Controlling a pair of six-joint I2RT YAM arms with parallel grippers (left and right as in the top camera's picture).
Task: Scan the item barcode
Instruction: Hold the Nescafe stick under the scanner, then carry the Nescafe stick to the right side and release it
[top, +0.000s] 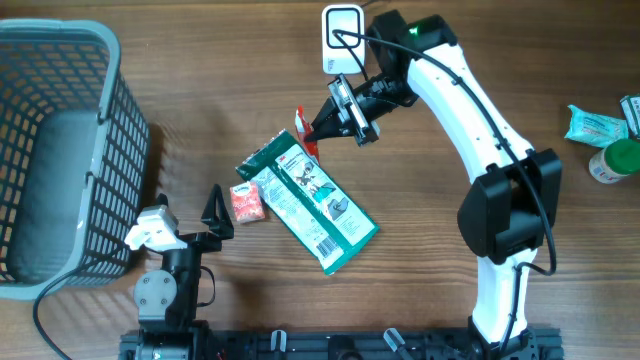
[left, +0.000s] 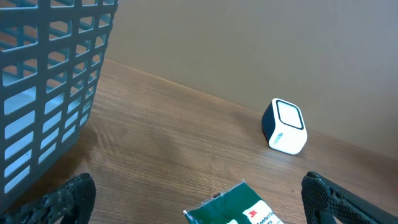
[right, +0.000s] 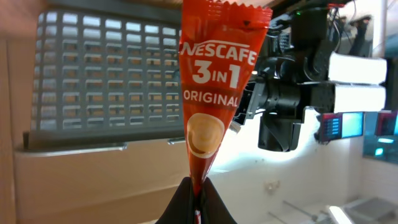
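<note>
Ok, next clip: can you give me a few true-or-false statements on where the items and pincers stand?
1. The right pincer is shut on the Nescafe sachet. True.
2. The left pincer holds the green packet. False: it is open and empty, and the packet lies flat on the table.
3. The scanner sits inside the basket. False: it stands on the table at the far edge, near the right arm.
4. The green packet lies with a barcode facing up. True.
5. The basket is on the left arm's side of the table. True.
</note>
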